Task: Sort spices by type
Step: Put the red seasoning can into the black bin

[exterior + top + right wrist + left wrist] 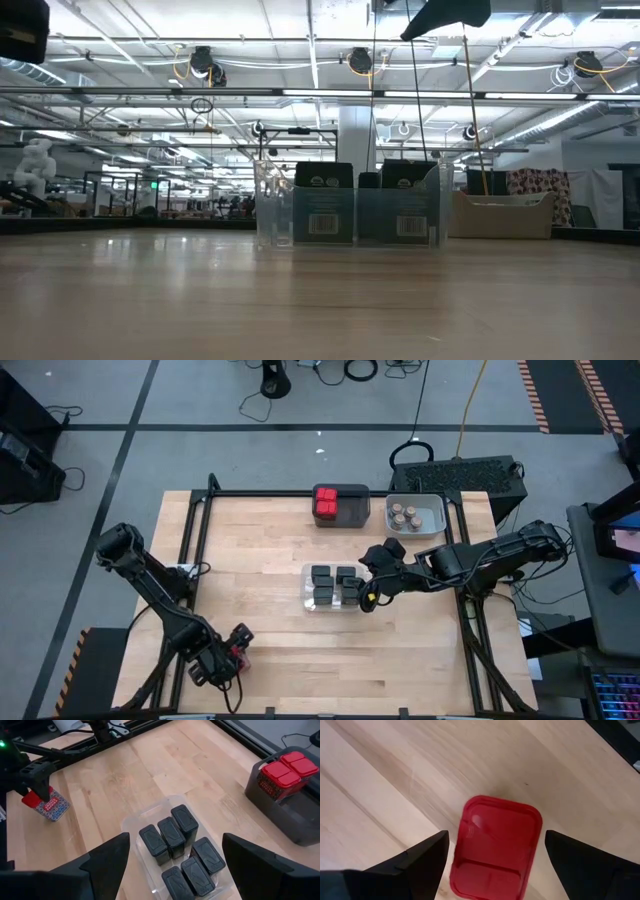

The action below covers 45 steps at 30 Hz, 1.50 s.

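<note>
Left end effector [492, 865] wide open, straddling red-topped box [496, 847], holding nothing; off-centre closing may topple it.

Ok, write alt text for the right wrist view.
A clear bin on a wooden table holds six black spice boxes, seen between the right end effector's open fingers. A dark bin holds red-topped boxes; farther off, the left end effector straddles one red-topped box.

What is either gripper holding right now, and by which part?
Nothing is held. The left gripper stands open around the red-topped spice box without closing; the right gripper hangs open over the black boxes.
</note>
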### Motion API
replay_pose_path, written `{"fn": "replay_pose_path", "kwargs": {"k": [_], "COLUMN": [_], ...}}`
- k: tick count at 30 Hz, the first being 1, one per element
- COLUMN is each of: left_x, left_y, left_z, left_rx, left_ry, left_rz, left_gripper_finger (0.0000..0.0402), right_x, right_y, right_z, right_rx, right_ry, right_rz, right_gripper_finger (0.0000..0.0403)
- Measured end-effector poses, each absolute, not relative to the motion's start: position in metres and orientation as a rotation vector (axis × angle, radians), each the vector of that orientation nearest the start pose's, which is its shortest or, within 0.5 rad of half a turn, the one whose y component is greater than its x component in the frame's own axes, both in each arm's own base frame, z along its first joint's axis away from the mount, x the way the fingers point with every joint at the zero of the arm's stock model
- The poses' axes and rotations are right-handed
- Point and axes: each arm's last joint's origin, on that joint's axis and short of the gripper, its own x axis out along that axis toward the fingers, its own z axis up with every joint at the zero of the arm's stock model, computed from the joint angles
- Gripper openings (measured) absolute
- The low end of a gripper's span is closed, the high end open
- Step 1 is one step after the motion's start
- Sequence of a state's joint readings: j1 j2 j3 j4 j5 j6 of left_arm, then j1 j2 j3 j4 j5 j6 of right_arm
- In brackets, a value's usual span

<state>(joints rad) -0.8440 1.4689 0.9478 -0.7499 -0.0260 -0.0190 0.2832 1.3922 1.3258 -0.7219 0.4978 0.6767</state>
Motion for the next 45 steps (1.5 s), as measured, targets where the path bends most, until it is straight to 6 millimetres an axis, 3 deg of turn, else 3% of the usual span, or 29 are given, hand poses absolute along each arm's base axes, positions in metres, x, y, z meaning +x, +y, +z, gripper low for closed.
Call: {"fn": "replay_pose_path", "kwargs": {"k": [15,30,38,45], "left_x": [0.176,0.175,0.182,0.212], "left_y": [-0.197,-0.196,-0.161,-0.115], "left_z": [0.204,0.207,0.228,0.261], "left_rx": [0.526,0.472,0.426,0.338], "left_ry": [1.192,1.210,1.182,1.056], "left_rz": [-0.713,-0.716,-0.542,-0.378], "left_gripper_finger": [0.0331,0.0230,0.0222,0.0222], "right_x": [0.280,0.279,0.279,0.275], "right_y": [0.067,0.067,0.067,0.076], "right_z": [0.341,0.341,0.341,0.338], "right_rx": [0.371,0.371,0.355,0.299], "right_ry": [0.619,0.620,0.624,0.668], "right_rz": [-0.438,-0.438,-0.434,-0.399], "right_gripper_finger": [0.0302,0.0302,0.0302,0.0302]}}
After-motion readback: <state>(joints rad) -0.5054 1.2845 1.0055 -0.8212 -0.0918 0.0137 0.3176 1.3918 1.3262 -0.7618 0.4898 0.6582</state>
